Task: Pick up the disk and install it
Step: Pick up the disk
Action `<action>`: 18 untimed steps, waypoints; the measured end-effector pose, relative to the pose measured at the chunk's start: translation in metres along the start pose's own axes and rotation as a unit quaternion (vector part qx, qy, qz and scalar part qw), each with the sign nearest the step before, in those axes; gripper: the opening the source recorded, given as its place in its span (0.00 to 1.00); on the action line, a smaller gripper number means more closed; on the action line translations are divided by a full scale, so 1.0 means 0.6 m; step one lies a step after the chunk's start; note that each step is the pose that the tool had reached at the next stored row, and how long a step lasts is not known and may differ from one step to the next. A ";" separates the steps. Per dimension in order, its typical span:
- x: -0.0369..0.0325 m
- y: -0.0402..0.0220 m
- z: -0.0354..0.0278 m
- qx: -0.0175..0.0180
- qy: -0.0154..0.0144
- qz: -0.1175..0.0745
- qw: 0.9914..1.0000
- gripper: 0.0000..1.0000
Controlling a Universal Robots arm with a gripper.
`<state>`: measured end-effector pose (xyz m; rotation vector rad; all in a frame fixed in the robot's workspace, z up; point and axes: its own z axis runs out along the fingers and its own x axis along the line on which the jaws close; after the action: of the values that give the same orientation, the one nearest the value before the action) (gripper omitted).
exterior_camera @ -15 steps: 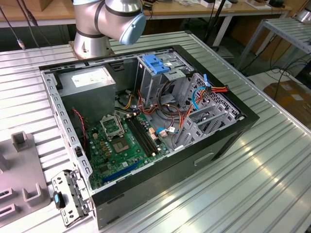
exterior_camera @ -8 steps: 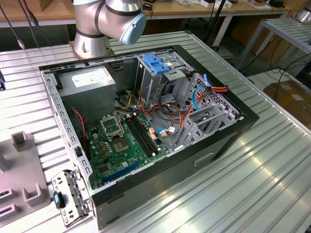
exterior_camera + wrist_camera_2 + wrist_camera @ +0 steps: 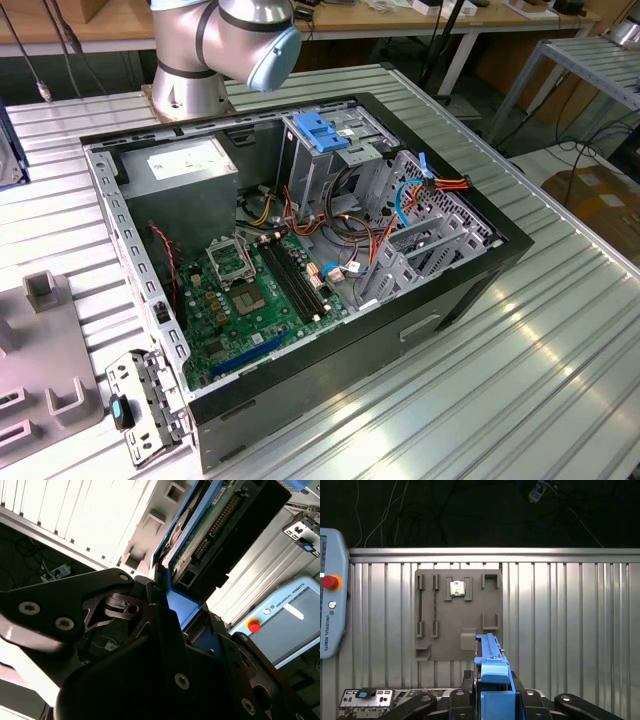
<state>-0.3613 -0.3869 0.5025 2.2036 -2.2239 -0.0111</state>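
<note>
Blue plastic rails line the disk (image 3: pixel 492 655), which stands on edge between the black fingers (image 3: pixel 470 680) of the claw (image 3: pixel 494 685). The claw is clamped on it from both sides. In the second wrist view the claw (image 3: pixel 182 612) holds the same disk (image 3: pixel 215 525) with its green circuit-board underside turned towards the camera and its far end reaching out past the fingertips.

Below the claw, in the first wrist view, lies a ribbed aluminium table (image 3: pixel 570 630). On it, just past the disk's tip, is a grey fixture plate (image 3: pixel 445 630) with slots, one holding a small square chip (image 3: pixel 456 588). Off to one side of the claw rests a teach pendant (image 3: pixel 332 605) with a red stop button (image 3: pixel 330 582). Nearer the claw's body on that side is a metal bracket (image 3: pixel 367 697) with a blue latch.

In the exterior view an open computer case (image 3: pixel 480 270) lies by the arm's base (image 3: pixel 185 80), and inside it is a drive cage (image 3: pixel 325 135) with a blue top. Its place relative to the claw cannot be told.
</note>
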 end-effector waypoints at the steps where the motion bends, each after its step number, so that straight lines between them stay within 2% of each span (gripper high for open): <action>1: 0.000 -0.002 0.000 0.000 0.000 0.000 1.000 0.37; 11: 0.009 -0.021 0.001 0.000 0.001 0.000 1.000 0.37; 18: 0.014 -0.027 0.001 0.000 0.002 0.000 1.000 0.37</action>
<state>-0.3454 -0.3957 0.5016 2.2018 -2.2222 -0.0071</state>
